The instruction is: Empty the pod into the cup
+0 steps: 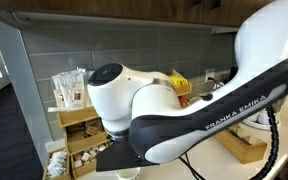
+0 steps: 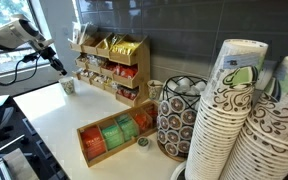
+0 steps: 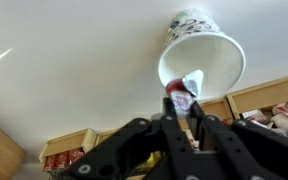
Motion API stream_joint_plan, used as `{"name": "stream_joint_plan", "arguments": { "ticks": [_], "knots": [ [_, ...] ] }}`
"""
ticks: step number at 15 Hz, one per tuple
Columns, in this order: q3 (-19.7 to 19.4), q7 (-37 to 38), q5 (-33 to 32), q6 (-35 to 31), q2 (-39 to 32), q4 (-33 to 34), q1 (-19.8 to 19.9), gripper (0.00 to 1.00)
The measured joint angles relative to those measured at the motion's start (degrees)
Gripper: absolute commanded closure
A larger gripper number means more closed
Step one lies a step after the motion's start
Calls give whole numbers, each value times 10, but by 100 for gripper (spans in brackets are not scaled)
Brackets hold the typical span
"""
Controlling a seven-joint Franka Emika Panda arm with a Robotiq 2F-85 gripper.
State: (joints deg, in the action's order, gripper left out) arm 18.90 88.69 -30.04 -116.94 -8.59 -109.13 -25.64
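Closest to the wrist camera, the black end effector [image 3: 181,104] comes up from the bottom edge, its jaws pinched tight on a small pod [image 3: 182,88] that shows white and red between them. The pod hangs right at the open mouth of the cup [image 3: 209,55] and overlaps the cup's near rim in this view. Whether the two touch cannot be told. The cup is white with a pale inside and stands on the white tabletop [image 3: 64,60].

In an exterior view the cup [image 2: 68,86] sits at the far end of the tabletop [image 2: 54,120], and the end effector [image 2: 58,66] hangs just above it. Just beside the cup, against the grey tiled wall, stands a wooden rack [image 2: 109,65] filled with packets. Well apart from the cup, toward that camera, a wooden tray [image 2: 114,135] lies flat with green and orange packets in its compartments. Beyond the tray from the cup stands a wire holder [image 2: 176,118] full of small white pods. Farthest from the cup, stacks of patterned paper cups [image 2: 224,120] fill the foreground.

In an exterior view the white and black arm [image 1: 184,115] blocks most of the scene, and the wooden rack [image 1: 79,125] shows behind it.
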Motion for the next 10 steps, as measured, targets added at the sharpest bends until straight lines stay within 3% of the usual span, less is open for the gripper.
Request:
{"name": "stream_joint_plan", "arguments": {
  "ticks": [4,10],
  "knots": [
    [-6,0,31,-38,4,-9,14,95],
    [-20,-6,135,-100,50,-72,51,95]
  ]
}}
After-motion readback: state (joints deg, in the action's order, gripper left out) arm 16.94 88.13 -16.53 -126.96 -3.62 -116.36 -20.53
